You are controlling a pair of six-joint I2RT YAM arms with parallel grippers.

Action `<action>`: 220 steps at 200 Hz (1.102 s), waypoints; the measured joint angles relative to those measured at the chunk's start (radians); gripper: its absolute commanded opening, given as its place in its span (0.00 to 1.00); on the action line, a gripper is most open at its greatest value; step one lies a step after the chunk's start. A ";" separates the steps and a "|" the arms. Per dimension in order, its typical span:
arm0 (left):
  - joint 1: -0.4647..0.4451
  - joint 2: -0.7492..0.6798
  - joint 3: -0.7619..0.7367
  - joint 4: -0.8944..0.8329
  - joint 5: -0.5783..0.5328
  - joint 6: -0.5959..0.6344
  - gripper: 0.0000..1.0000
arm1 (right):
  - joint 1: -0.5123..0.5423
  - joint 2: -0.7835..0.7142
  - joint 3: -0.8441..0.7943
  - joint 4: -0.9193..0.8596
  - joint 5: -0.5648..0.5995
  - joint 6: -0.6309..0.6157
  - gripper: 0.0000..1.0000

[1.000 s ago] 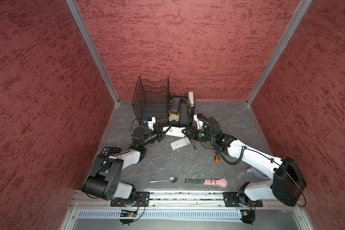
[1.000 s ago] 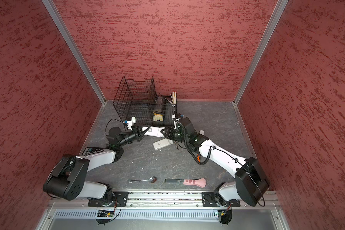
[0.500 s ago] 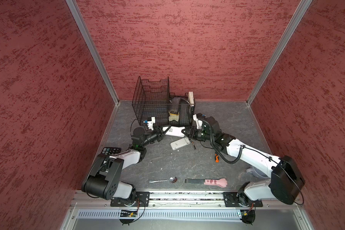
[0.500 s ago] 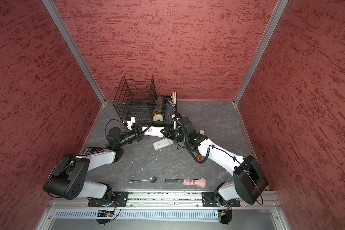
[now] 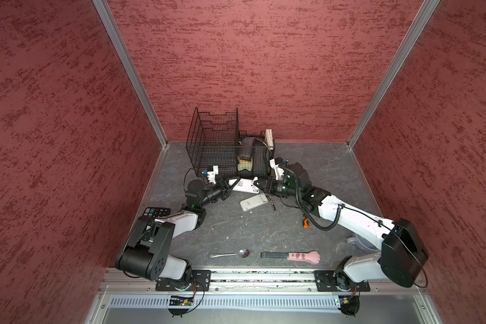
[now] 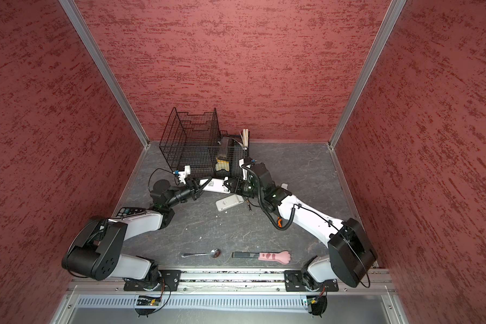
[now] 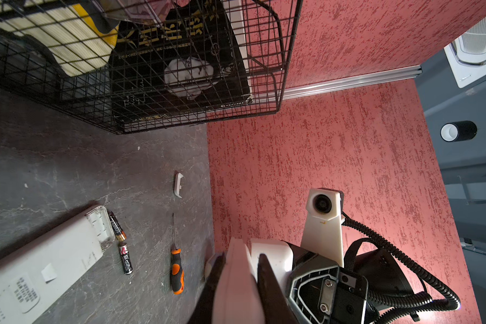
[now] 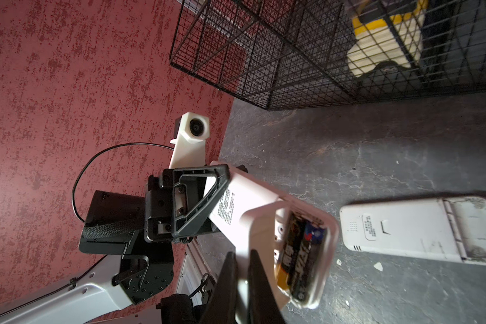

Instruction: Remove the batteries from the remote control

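A white remote control [image 5: 244,185] hangs above the table in front of the wire basket, held between both grippers. My left gripper [image 5: 233,183] is shut on one end of it, with the white body squeezed between the fingers [image 7: 242,252]. My right gripper [image 8: 242,254] is shut on the thin white battery cover, lifted up at the other end, beside the open battery compartment. Two black-and-gold batteries [image 8: 298,252] lie side by side in that compartment. Two more batteries [image 7: 117,225] [image 7: 125,258] lie on the table next to a second white remote [image 5: 254,202], which lies face down.
A black wire basket [image 5: 216,146] holding books stands close behind the grippers. An orange-and-black screwdriver [image 7: 176,270] and a small white plastic piece [image 7: 178,185] lie on the table. A black remote [image 5: 157,211] lies at the left. A spoon [image 5: 230,254] and a pink paw tool [image 5: 292,255] lie near the front.
My right gripper's jaws have closed onto the battery cover of the held remote, and that arm has shifted slightly toward it. The left gripper and the remote have stayed where they were.
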 measured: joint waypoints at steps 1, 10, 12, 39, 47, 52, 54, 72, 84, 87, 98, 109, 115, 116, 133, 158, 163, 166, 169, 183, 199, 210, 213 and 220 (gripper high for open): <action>0.000 0.000 0.000 0.000 0.000 0.000 0.00 | 0.000 0.000 0.000 0.000 0.000 0.000 0.02; 0.000 0.000 0.000 0.000 0.000 -0.002 0.00 | 0.000 0.000 0.000 0.003 -0.002 0.000 0.01; 0.001 0.000 0.000 0.000 0.000 -0.002 0.00 | 0.000 0.000 0.000 0.004 -0.003 0.000 0.01; 0.003 0.000 0.000 0.005 0.002 -0.007 0.00 | 0.000 0.000 0.000 0.012 -0.008 0.000 0.00; 0.004 0.000 0.000 0.007 0.004 -0.008 0.00 | -0.001 0.000 0.000 0.014 -0.010 0.000 0.00; 0.005 0.000 0.000 0.009 0.004 -0.008 0.00 | -0.001 0.000 0.000 0.015 -0.011 0.000 0.00; 0.005 0.000 0.000 0.010 0.004 -0.008 0.00 | -0.001 0.000 0.000 0.016 -0.011 0.000 0.00; 0.006 0.000 0.000 0.014 0.004 -0.009 0.00 | -0.003 0.000 0.000 0.021 -0.016 0.001 0.00; 0.006 0.001 0.000 0.020 0.005 -0.010 0.00 | -0.004 0.000 0.000 0.024 -0.019 0.001 0.00; 0.007 0.002 0.000 0.021 0.005 -0.010 0.00 | -0.005 0.000 0.000 0.026 -0.021 0.001 0.00; 0.008 0.003 0.000 0.024 0.005 -0.010 0.00 | -0.006 0.000 0.000 0.029 -0.024 0.002 0.00; 0.009 0.004 0.000 0.027 0.008 -0.010 0.00 | -0.007 0.000 0.000 0.032 -0.026 0.002 0.00; 0.010 0.004 0.000 0.028 0.011 -0.010 0.00 | -0.008 0.000 0.000 0.035 -0.026 0.003 0.00; 0.010 0.004 0.000 0.028 0.011 -0.010 0.00 | -0.008 0.000 0.000 0.035 -0.026 0.003 0.00; 0.010 0.005 0.000 0.029 0.016 -0.010 0.00 | -0.013 0.000 0.000 0.041 -0.027 0.007 0.00; 0.010 0.006 0.000 0.035 0.023 -0.010 0.00 | -0.017 0.000 0.000 0.056 -0.034 0.019 0.00; 0.010 0.007 0.000 0.038 0.024 -0.011 0.00 | -0.018 0.000 0.000 0.060 -0.035 0.021 0.00; 0.010 0.008 0.000 0.039 0.024 -0.011 0.00 | -0.018 0.000 0.000 0.063 -0.035 0.023 0.00; 0.010 0.009 0.000 0.040 0.025 -0.011 0.00 | -0.019 0.000 0.000 0.066 -0.036 0.024 0.00; 0.010 0.017 0.000 0.043 0.026 -0.010 0.00 | -0.019 0.000 0.000 0.076 -0.038 0.027 0.00; 0.010 0.024 0.000 0.043 0.027 -0.010 0.00 | -0.020 0.000 0.000 0.082 -0.039 0.029 0.00; 0.010 0.027 0.000 0.043 0.027 -0.010 0.00 | -0.022 -0.001 0.000 0.082 -0.039 0.030 0.00; 0.010 0.029 0.000 0.044 0.027 -0.010 0.00 | -0.023 -0.002 0.000 0.082 -0.039 0.030 0.00; 0.010 0.032 0.000 0.045 0.027 -0.010 0.00 | -0.026 -0.003 0.000 0.080 -0.039 0.028 0.00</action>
